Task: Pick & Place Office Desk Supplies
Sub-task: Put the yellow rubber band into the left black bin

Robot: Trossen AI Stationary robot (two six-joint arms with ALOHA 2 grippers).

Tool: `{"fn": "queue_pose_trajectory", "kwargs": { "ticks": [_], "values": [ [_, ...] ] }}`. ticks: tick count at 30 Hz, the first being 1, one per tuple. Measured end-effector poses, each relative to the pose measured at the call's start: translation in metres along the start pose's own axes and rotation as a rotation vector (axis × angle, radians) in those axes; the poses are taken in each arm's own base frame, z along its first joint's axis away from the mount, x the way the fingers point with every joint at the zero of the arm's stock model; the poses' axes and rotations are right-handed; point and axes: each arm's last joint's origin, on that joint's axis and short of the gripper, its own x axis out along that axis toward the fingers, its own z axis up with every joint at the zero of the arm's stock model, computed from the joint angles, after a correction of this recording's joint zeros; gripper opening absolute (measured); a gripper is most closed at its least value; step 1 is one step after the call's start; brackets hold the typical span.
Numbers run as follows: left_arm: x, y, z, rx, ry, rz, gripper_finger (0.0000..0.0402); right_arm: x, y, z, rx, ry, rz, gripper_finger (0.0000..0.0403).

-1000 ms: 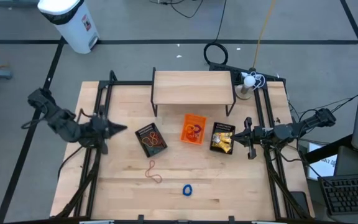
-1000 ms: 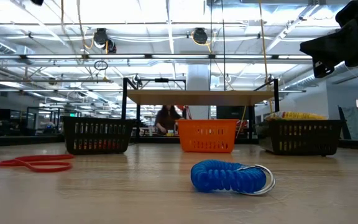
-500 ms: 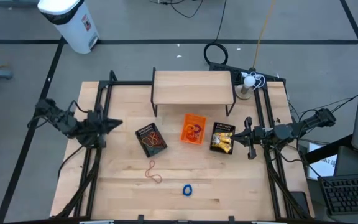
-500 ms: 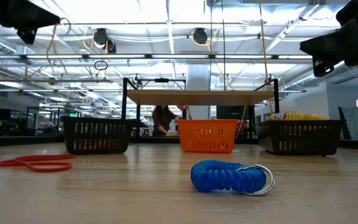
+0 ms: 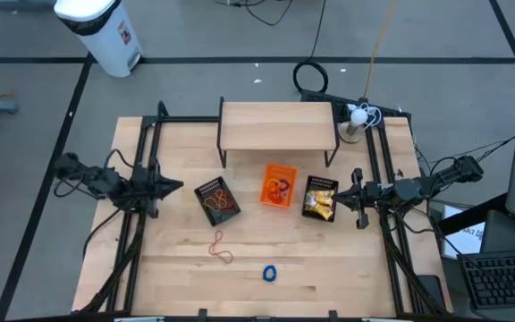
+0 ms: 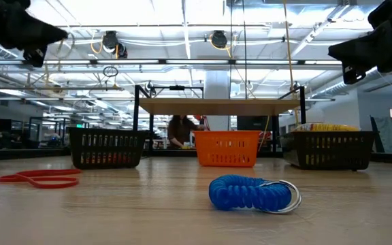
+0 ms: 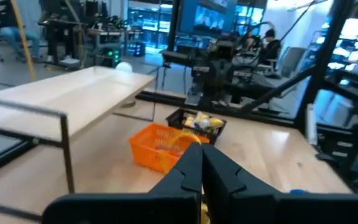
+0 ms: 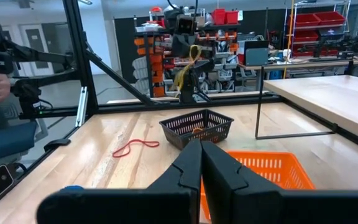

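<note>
red rubber band (image 5: 220, 246) and blue coil ring (image 5: 269, 273) on table (image 5: 347, 268)

A light wooden table (image 5: 329, 268) seen from above: an orange plastic bin (image 5: 279, 185) sits between two black mesh bins, the left (image 5: 216, 199) holding red bands, the right (image 5: 320, 198) yellow packets. A red rubber band (image 5: 220, 246) and a blue coiled ring (image 5: 269, 273) lie loose in front. The left gripper (image 5: 173, 186) and right gripper (image 5: 343, 190) flank the bins, jaws closed.

Bin contents (image 6: 107, 158) behind mesh, indistinct
</note>
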Motion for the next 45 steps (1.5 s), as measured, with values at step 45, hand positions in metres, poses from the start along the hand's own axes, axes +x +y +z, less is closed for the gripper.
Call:
{"fn": "queue_pose_trajectory", "kwargs": {
  "ticks": [45],
  "values": [
    [0.167,0.003,-0.048,0.087,0.952,0.158,0.0000,0.000,0.000,-0.001,0.022,0.011,-0.001,0.0004]
  ]
}}
